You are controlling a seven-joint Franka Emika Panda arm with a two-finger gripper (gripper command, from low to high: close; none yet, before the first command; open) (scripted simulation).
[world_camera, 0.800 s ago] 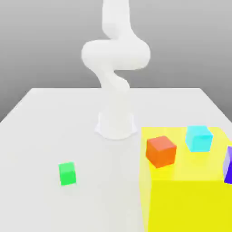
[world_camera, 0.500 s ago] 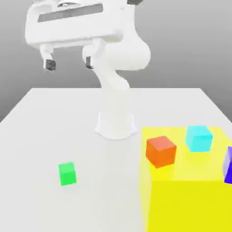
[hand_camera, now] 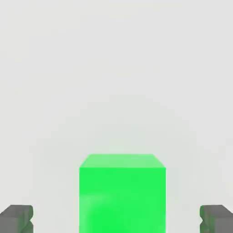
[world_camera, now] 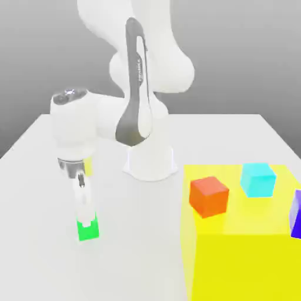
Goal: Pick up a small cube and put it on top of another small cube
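The small bright green cube (world_camera: 89,231) sits on the white table (world_camera: 35,194), towards the exterior view's left. My gripper (world_camera: 87,220) points straight down and has come onto the cube's top from above. In the hand view the green cube (hand_camera: 122,193) stands between my two dark fingertips (hand_camera: 16,218), which are wide apart with a clear gap on each side. The gripper (hand_camera: 116,219) is open and touches nothing. A larger orange cube (world_camera: 208,196) and a cyan cube (world_camera: 257,179) rest on a raised yellow block.
The tall yellow block (world_camera: 247,258) fills the front of the exterior view's right, with a dark blue cube (world_camera: 296,215) at its edge. The arm's white base (world_camera: 150,163) stands mid-table behind the cubes.
The hand has dropped from high above the table's left side to the green cube, and turned so its fingers now straddle the cube. No cube has moved.
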